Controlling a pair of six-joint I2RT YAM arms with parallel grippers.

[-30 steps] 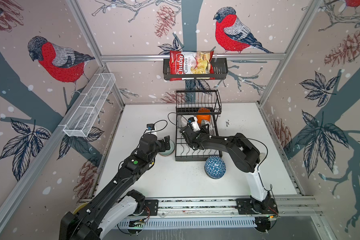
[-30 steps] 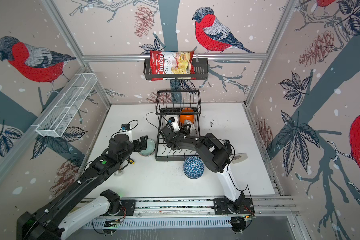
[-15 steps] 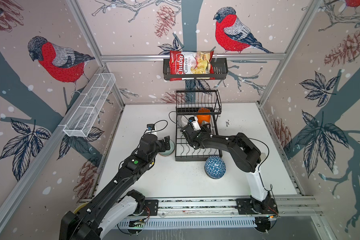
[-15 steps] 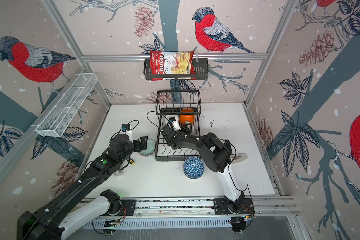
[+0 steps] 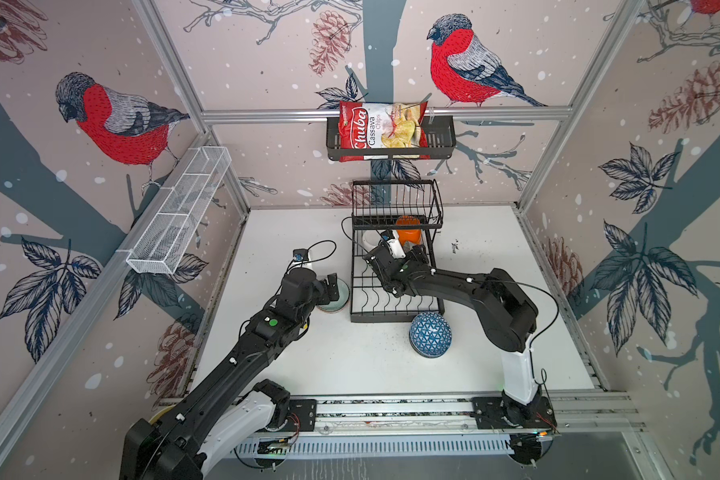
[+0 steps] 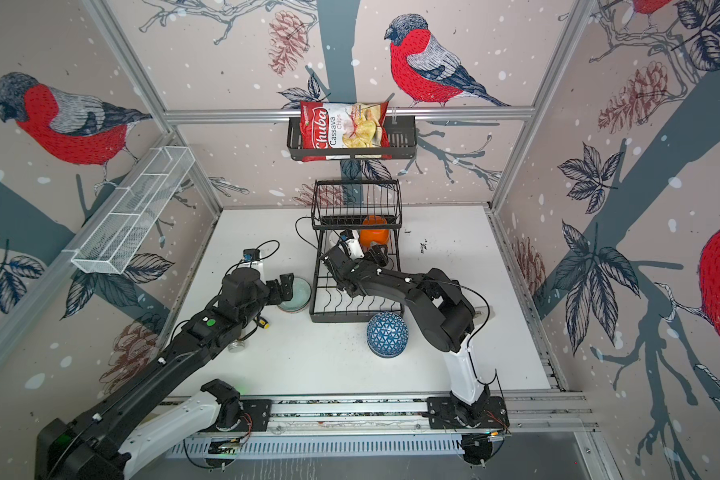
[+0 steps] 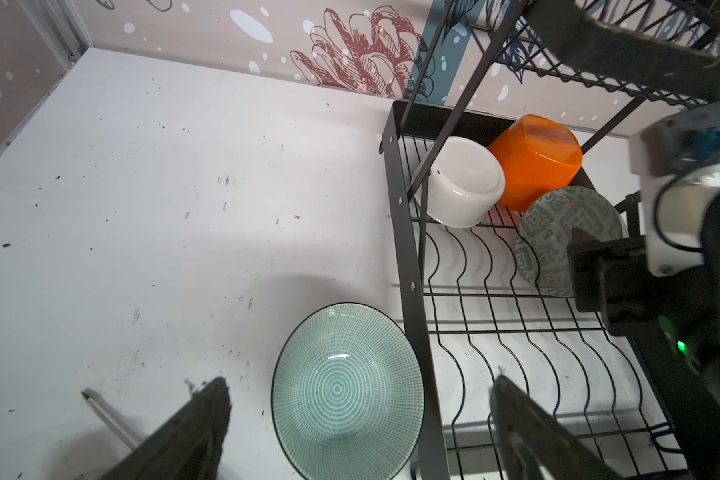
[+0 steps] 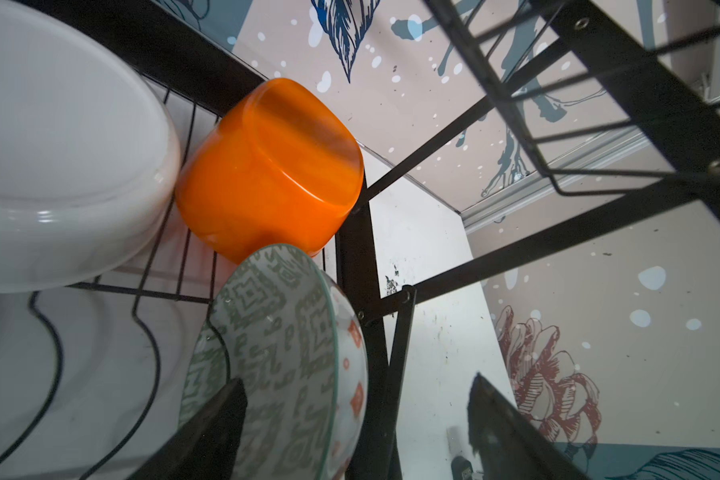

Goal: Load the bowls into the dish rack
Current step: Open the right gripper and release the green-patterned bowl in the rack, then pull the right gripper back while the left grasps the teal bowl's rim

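My left gripper [image 7: 360, 381] hangs spread over the green bowl [image 7: 346, 392], just beside the rack [image 7: 404, 232]. Inside the rack, my right gripper [image 8: 357, 380] seems apart too.

White bowl [image 8: 59, 158] cropped by the right wrist view's edge, green-patterned bowl [image 8: 275, 332] partly behind fingers [image 8: 208, 432].

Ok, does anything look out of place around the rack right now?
The blue patterned bowl sits upside down on the table just in front of the dish rack, not yet loaded. What looks like a screwdriver lies left of the rack in a top view, a stray tool.
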